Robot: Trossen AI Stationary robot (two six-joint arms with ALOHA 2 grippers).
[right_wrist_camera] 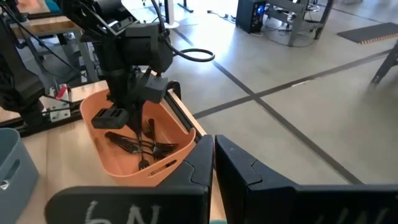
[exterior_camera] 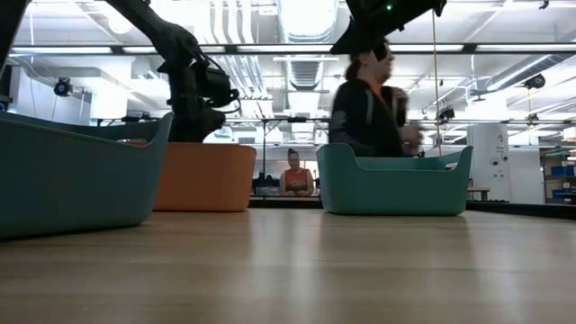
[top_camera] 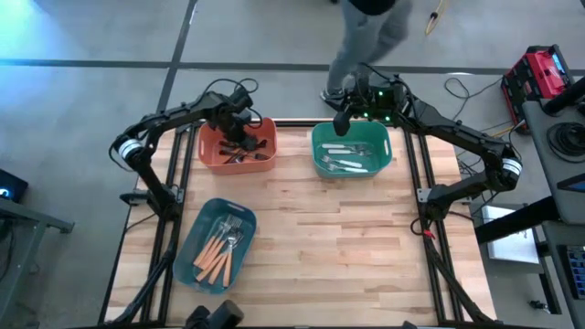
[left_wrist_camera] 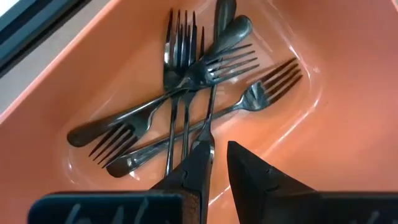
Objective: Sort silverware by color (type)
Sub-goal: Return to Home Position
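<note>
My left gripper [left_wrist_camera: 219,149] points down into the orange bin [top_camera: 238,146] at the far left, nearly shut and holding nothing. Several black forks [left_wrist_camera: 186,81] lie crossed on that bin's floor. My right gripper [right_wrist_camera: 214,155] is shut and holds nothing. It hovers by the far edge of the green bin [top_camera: 352,151], which holds white-handled silverware [top_camera: 347,160]. Orange-handled silverware [top_camera: 218,256] lies in the blue bin [top_camera: 215,245] at the near left. My left gripper has nothing between its two fingers, coming from above and pointing down. The fingers are over the heap of forks.
A person [top_camera: 366,37] stands just past the table's far edge, behind the green bin. The bare wooden tabletop [top_camera: 366,247] stretches across the middle and the near right. Cables and equipment [top_camera: 539,73] lie on the floor to the right.
</note>
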